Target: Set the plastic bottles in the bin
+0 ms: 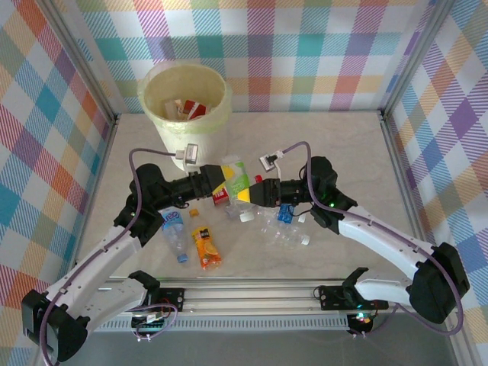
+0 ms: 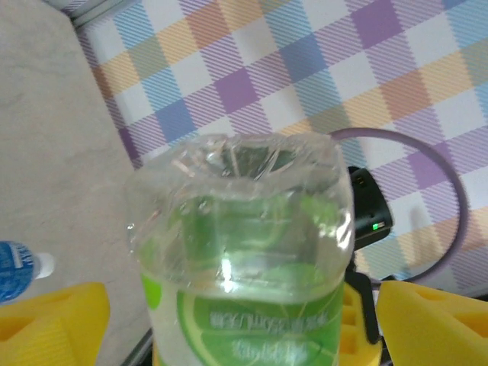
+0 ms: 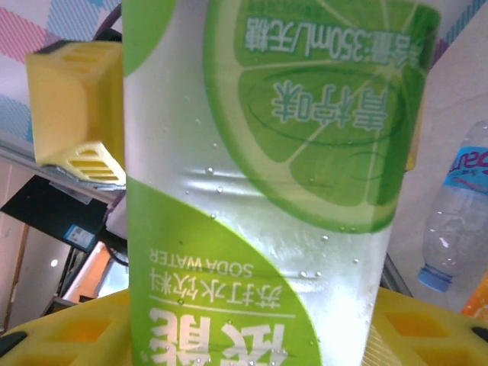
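From the left wrist, a clear plastic bottle with a lime-green label (image 2: 244,259) stands end-on between the yellow left fingers (image 2: 49,324). They are spread wide with a gap on each side, so they grip nothing. A blue-labelled clear bottle (image 2: 15,271) lies on the pale stone-look surface (image 2: 53,152) below.

From the right wrist, the green bottle fills the middle. The yellow right fingers (image 3: 431,328) sit tight against both its sides and appear to carry it.

From above, the green bottle hangs over the middle of the surface where the two arms meet. It is near the large round pale-yellow translucent plastic bin (image 1: 169,131) but short of it. An orange-labelled bottle (image 1: 206,245) and a cluster of clear bottles (image 1: 284,229) lie underneath.

This looks like a handover, and timing is the danger. If the right fingers let go before the left fingers bite, the green bottle falls among the loose ones and may roll away. Its wall looks thin and crumpled, so a hard squeeze near the end could squirt it out sideways. If both grips pull at once, it may twist loose.
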Controlling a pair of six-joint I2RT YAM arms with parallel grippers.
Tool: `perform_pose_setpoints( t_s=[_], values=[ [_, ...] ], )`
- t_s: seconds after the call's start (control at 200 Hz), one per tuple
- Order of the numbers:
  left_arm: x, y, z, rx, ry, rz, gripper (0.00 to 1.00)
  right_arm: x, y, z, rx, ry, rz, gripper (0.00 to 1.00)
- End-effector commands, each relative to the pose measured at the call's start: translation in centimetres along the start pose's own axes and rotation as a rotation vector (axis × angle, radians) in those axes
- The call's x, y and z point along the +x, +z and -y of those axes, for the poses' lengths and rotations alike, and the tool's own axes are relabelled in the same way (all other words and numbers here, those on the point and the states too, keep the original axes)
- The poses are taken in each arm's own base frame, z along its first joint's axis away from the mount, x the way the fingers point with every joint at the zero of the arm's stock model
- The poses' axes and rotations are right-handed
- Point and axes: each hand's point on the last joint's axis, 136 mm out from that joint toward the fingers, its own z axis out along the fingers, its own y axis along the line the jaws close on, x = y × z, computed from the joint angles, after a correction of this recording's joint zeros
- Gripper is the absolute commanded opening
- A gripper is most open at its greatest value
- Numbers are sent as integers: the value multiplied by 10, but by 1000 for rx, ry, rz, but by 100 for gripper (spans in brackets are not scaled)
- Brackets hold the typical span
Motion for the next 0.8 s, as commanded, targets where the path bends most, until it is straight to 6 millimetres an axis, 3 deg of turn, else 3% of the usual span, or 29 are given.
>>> perform_pose_setpoints(
  t_s=[0.0, 0.295, 0.495, 0.68, 0.795],
  values=[
    [-3, 3, 28, 94, 1, -9, 86, 1, 0, -11, -65, -30, -21, 57],
    [-3, 3, 39, 107, 2, -13, 71, 4, 1, -1, -39, -13, -32, 56],
    [-6, -1, 46, 98, 5, 0, 53, 6, 3, 8, -22, 4, -34, 57],
    [-11, -5, 51, 71, 37, 20, 51, 5, 1, 8, -8, -6, -29, 82],
    [-16, -9, 49, -19, 103, 26, 52, 3, -12, 9, 83, -45, 15, 92]
  ],
)
